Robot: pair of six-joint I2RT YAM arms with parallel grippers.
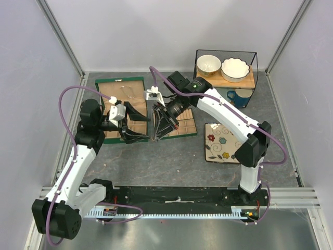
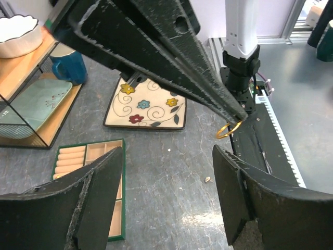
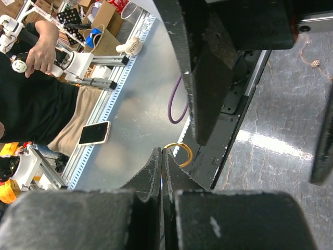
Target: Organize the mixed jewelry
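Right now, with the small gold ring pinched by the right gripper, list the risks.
1. The small gold ring hangs from the tips of the right gripper, held by its edge only; it may slip and fall to the grey table.
2. The open left gripper sits close; closing, it could knock the ring loose.

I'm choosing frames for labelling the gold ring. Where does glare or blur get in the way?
Left wrist: gold ring crisp, the left gripper's near fingers soft. Right wrist: glare streaks the table; the right gripper, shut on the ring, hides part of it. Top external: evenly lit, but too distant to show the ring.
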